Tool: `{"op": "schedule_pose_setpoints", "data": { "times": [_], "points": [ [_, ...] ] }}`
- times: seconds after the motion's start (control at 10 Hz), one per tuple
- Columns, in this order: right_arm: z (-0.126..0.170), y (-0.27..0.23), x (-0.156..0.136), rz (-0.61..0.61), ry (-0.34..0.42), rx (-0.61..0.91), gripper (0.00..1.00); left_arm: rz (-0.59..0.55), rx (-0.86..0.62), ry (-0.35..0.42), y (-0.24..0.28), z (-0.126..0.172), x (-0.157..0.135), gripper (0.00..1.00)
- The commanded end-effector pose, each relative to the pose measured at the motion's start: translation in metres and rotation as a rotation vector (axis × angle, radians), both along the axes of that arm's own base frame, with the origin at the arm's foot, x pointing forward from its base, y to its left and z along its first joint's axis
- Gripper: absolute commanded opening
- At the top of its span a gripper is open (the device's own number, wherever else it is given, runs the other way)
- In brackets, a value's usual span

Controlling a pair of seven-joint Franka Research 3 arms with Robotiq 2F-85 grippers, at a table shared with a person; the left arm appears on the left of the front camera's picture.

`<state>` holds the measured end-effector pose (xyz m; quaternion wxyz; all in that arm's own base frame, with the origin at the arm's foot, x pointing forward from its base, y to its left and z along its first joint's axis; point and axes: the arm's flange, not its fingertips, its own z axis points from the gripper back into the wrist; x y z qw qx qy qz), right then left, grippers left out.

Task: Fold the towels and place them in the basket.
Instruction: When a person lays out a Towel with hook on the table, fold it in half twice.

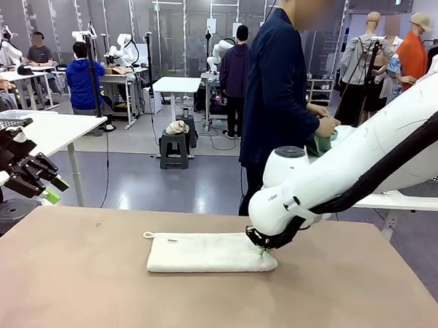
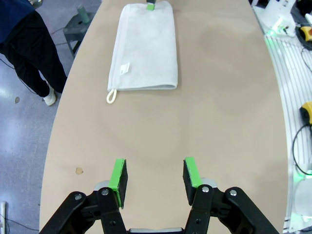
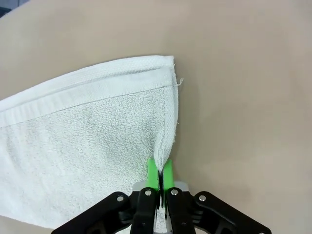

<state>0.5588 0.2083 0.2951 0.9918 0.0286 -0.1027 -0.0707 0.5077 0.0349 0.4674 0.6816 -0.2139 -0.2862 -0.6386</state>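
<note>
- Cream towel (image 1: 208, 252): lies flat near the middle of the counter (image 1: 344, 300), long side across my view, corner loop (image 1: 149, 235) at its left end. It looks doubled already, judging by the layered hem in the right wrist view.
- Right pincer (image 1: 263, 246): down at counter level at the towel's right end, its green pads (image 3: 167, 174) shut tight on a thin ridge of terry at the edge, about midway between the corners. I take this low pinch as a way to catch the cloth without scraping the counter, and the end grip as a way to carry that end over for the next fold.
- Left pincer (image 2: 155, 180): fingers parted, nothing between them, hanging above bare counter at my left, well apart from the towel (probably parked to leave the fold path free).
- Person (image 1: 276, 101): stands at the far side holding a greenish cloth (image 1: 323, 144); I cannot tell whether it is the second towel.
</note>
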Motion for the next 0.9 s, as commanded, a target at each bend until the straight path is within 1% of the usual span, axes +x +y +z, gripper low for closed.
{"op": "schedule_pose_setpoints", "data": {
  "times": [0.0,0.2,0.4,0.6,0.8],
  "points": [
    [0.004,-0.013,-0.012,0.002,-0.011,0.004,0.0,0.0,0.002,-0.006,0.0,0.002,-0.001,0.6],
    [0.005,-0.017,-0.015,-0.003,-0.004,0.0,0.0,0.0,0.002,-0.006,0.0,0.002,-0.001,0.6],
    [0.013,-0.021,-0.019,-0.004,-0.02,-0.009,0.0,0.0,0.002,-0.006,0.0,0.002,-0.001,0.6],
    [0.032,-0.014,-0.014,0.0,-0.055,-0.025,0.0,0.0,0.002,-0.006,0.0,0.002,-0.001,0.6],
    [0.064,0.007,-0.007,0.02,-0.097,-0.059,0.0,0.0,0.002,-0.006,0.0,0.002,-0.001,0.6]
  ]
}}
